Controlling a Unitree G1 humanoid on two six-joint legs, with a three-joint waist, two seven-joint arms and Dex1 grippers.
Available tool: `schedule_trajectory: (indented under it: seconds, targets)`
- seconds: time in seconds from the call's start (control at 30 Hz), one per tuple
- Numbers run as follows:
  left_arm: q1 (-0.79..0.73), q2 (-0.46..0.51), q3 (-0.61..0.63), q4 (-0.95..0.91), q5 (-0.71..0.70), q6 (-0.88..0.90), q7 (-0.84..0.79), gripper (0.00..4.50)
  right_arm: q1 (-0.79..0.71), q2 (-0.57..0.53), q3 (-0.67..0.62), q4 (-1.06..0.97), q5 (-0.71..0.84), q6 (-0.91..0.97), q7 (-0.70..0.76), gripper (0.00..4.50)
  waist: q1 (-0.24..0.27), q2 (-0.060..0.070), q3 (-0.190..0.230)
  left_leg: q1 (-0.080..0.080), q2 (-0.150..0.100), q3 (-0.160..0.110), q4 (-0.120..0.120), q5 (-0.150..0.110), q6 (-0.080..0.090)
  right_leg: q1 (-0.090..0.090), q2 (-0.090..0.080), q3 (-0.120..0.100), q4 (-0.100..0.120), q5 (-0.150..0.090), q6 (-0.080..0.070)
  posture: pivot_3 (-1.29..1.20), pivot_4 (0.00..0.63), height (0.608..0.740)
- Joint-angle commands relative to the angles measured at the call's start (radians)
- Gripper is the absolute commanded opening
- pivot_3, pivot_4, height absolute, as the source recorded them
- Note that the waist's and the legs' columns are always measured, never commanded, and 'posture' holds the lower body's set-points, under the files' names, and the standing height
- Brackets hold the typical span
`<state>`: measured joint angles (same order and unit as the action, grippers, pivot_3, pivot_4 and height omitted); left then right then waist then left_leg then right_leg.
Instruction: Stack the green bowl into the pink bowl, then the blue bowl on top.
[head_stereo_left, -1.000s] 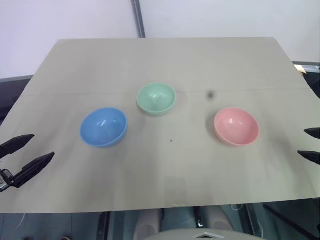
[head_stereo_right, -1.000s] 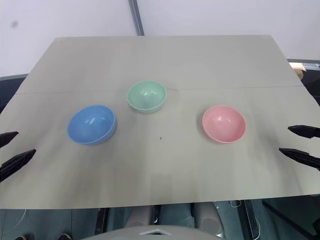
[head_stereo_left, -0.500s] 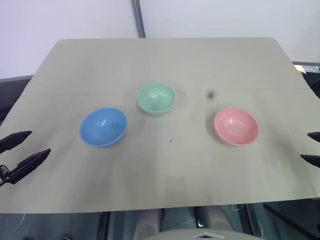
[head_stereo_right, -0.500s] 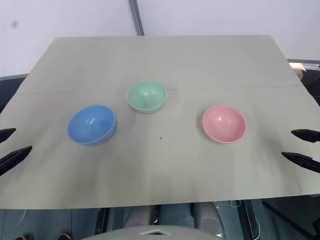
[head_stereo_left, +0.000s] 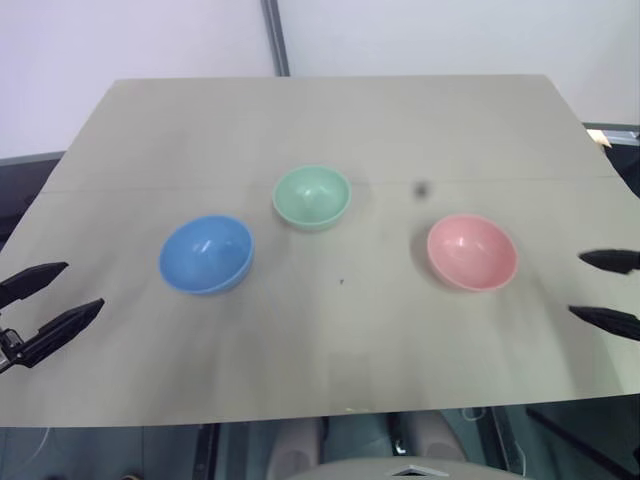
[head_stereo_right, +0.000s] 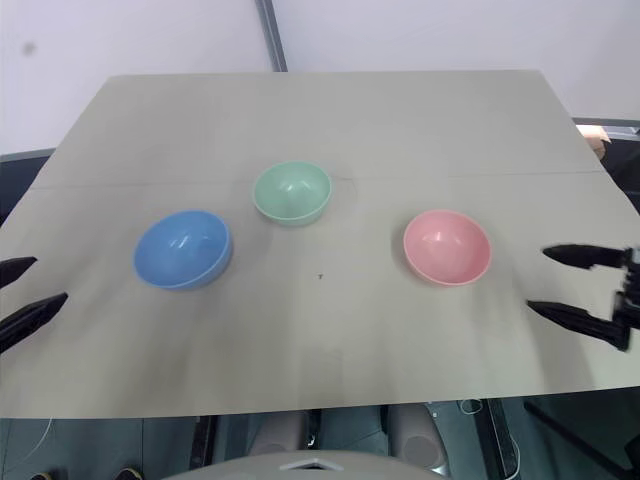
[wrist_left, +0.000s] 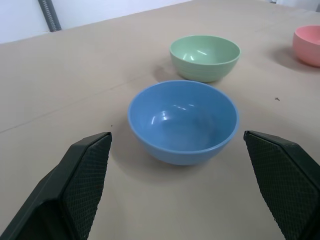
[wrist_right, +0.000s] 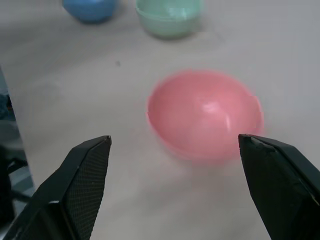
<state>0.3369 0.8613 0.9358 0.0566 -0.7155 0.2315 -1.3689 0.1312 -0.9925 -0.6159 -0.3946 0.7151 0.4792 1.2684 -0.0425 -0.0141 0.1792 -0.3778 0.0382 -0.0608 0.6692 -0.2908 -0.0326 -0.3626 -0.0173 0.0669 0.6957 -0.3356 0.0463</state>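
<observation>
Three bowls are standing upright and apart on the beige desk, none of them stacked. The green bowl is being kept farthest back, near the middle; the blue bowl is being shown nearer and to the left of it, and the pink bowl nearer and to the right, well apart from the blue one. The left gripper is being held at the left edge of the desk, level, with its jaws spread wide and nothing between them; in the left wrist view the blue bowl is being framed between its two fingers, untouched, with the green bowl just beyond it. The right gripper is being held over the right edge of the desk, to the right of the pink bowl, with its jaws likewise wide apart and empty. In the right wrist view the pink bowl is being seen ahead between the fingers, not touched by them.
</observation>
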Motion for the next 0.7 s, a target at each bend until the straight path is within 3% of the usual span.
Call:
schedule_trajectory:
  seconds: [0.03,0.17,0.33,0.7]
  targets:
    - [0.000,0.009,0.009,-0.022,-0.007,-0.009,0.001,4.50,-0.075,0.019,0.094,-0.107,-0.004,0.036,-0.146,4.44,0.001,0.000,0.000,0.000,0.000,0.000,0.000,0.000,0.000,0.000,0.000,0.000,0.000,0.000,0.000,0.00,0.150,0.740]
    - [-0.026,0.007,-0.025,-0.040,-0.006,-0.012,0.006,4.50,-0.205,0.044,0.287,-0.174,-0.086,0.080,-0.307,4.44,0.005,0.000,0.000,-0.002,0.000,-0.001,0.000,0.000,0.000,-0.001,-0.001,-0.001,-0.001,0.000,0.000,0.00,0.150,0.740]
    - [-0.063,0.013,-0.056,-0.054,-0.006,-0.006,0.018,4.50,-0.337,0.014,0.522,-0.172,-0.190,0.198,-0.385,4.44,0.003,-0.001,0.000,-0.002,0.000,-0.002,0.000,0.000,0.000,-0.002,-0.002,-0.001,-0.001,0.000,0.000,0.00,0.150,0.740]
    - [-0.054,-0.011,-0.060,-0.080,-0.012,0.001,0.044,4.50,-0.508,0.014,0.717,-0.202,-0.205,0.568,-0.507,4.44,0.001,-0.001,0.000,-0.014,0.000,-0.004,0.000,0.000,0.000,-0.016,-0.002,0.000,0.002,0.000,0.000,0.00,0.150,0.740]
